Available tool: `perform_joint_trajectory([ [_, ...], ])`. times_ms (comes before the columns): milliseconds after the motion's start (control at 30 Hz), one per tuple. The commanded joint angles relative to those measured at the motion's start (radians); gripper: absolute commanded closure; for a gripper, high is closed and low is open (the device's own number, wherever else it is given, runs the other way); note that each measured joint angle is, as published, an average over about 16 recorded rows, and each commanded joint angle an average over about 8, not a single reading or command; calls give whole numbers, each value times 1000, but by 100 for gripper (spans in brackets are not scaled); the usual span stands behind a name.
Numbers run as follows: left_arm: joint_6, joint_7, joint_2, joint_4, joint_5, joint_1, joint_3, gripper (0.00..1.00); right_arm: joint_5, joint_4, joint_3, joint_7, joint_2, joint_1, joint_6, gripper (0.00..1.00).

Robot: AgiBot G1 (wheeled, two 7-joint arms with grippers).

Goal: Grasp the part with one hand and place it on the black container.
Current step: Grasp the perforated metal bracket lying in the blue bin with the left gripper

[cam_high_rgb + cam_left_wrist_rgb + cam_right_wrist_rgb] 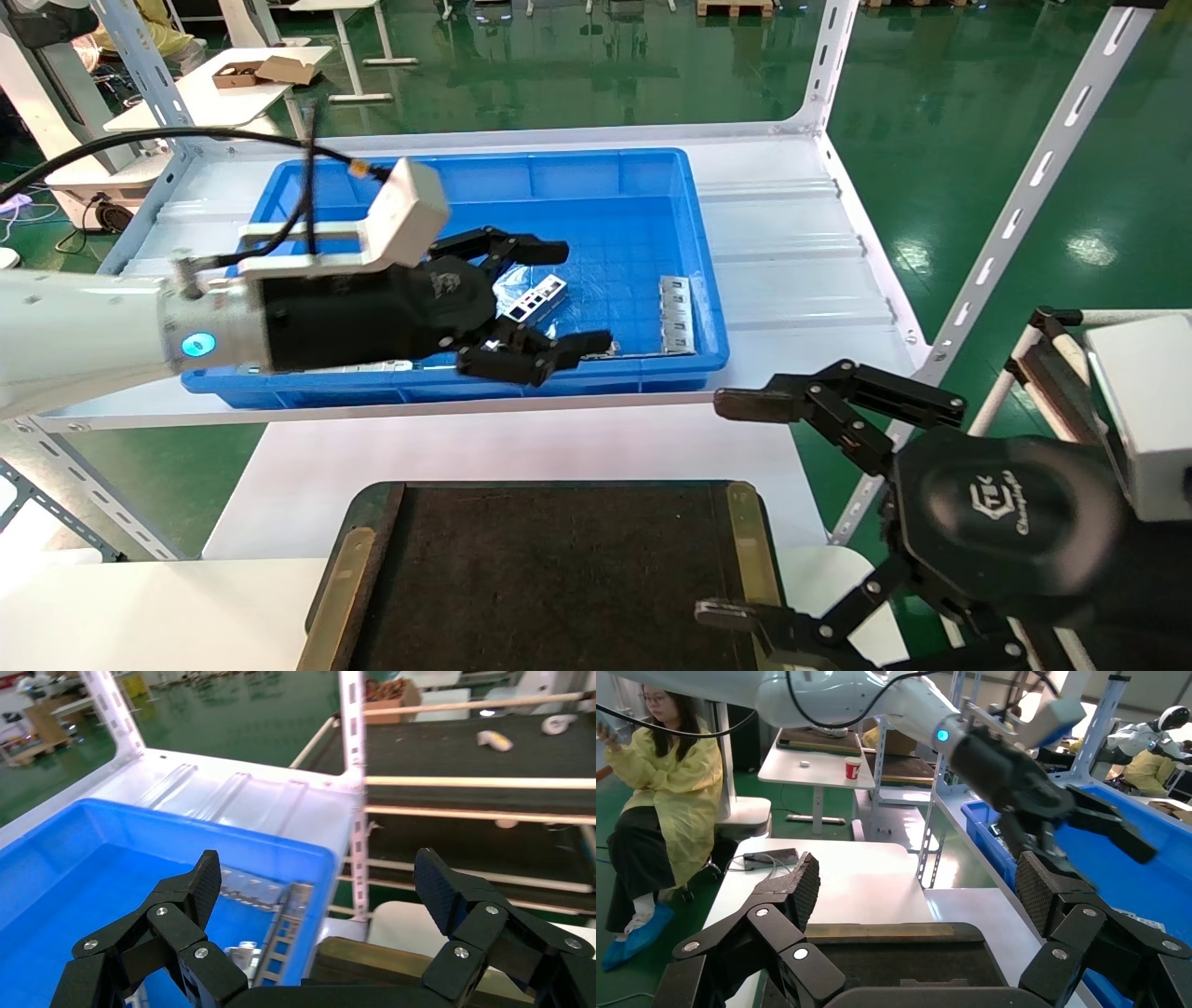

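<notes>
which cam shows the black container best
The head view: the black container lies nearly whole below the blue bin, both brass rims visible, nothing on it. The right wrist view shows only its far edge between the open right gripper fingers. The left wrist view catches just a corner beyond the open left gripper.

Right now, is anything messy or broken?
Nothing looks broken or spilled. A few metal parts lie scattered at different angles in the blue bin, under the left gripper. The black container looks empty.
</notes>
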Motion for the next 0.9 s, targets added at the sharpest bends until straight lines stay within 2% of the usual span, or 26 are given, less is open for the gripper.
perform_joint_trajectory([
  [33, -15, 19, 28, 56, 14, -27, 7, 0, 0, 0, 0, 0, 0, 0, 0, 0],
  [267, -138, 68, 115, 211, 49, -89, 21, 0, 0, 0, 0, 0, 0, 0, 0, 0],
  [467, -366, 90, 198, 317, 73, -111, 31, 0, 0, 0, -1, 0, 0, 0, 0, 0],
  [633, -535, 96, 239, 348, 83, -98, 37, 0, 1, 0, -1, 0, 0, 0, 0, 0],
  [900, -604, 78, 246, 324, 94, -56, 53, 0, 1, 0, -1, -1, 0, 0, 1, 0],
])
